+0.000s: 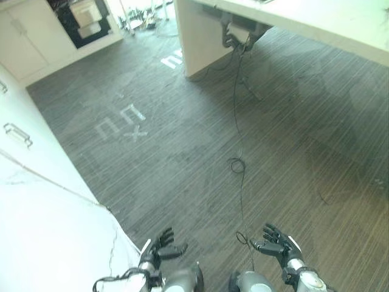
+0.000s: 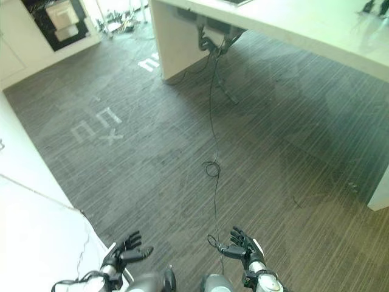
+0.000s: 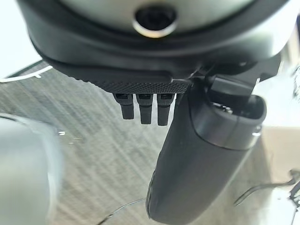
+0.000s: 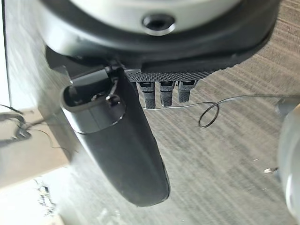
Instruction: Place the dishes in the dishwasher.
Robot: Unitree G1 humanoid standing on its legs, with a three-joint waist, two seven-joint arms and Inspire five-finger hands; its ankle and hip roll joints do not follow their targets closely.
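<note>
My left hand hangs low at the front left over the grey wood-grain floor, fingers relaxed and holding nothing. My right hand is held beside it at the front right, also open and empty. In the left wrist view the thumb and fingers stand straight over bare floor, and in the right wrist view the thumb and fingers do likewise. At the far back left a dark appliance opening with pale racks or dishes inside is set into the cabinets.
A white counter runs along the left side, with drawer handles on its cabinet front. A white table or island stands at the back right, its support reaching the floor. Pale tape marks lie on the floor.
</note>
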